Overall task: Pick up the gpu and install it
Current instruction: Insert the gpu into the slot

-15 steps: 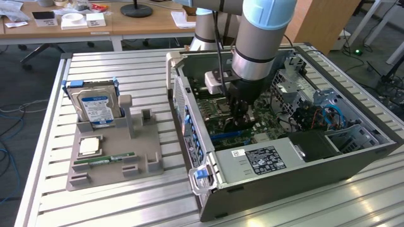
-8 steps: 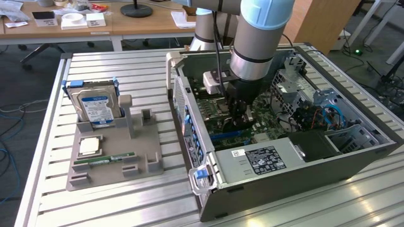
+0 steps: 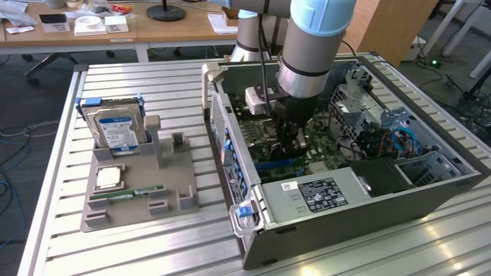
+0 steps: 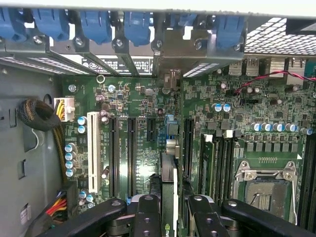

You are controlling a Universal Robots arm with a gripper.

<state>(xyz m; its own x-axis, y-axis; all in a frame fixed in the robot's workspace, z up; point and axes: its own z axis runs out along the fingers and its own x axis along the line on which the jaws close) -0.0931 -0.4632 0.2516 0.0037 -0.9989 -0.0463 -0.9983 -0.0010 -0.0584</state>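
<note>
floor: grey carpet (image 3: 23, 103) on the exterior view's left of the slatted metal table (image 3: 138, 80), loose cables (image 3: 11, 135) there | beyond table: wooden desk (image 3: 176, 31), black round base (image 3: 167, 11), papers (image 3: 222, 23) | between table and desk: chair base (image 3: 48, 62) | beyond table's far corner: wooden panel (image 3: 395, 26)

Green motherboard (image 4: 143, 123), seemingly black gpu (image 4: 168, 185)

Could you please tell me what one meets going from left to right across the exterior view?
First the blue-labelled hard drive → gray upright post of its holder → computer case's perforated rear wall → gripper, shut on the gpu, inside the case → blue cables.
</note>
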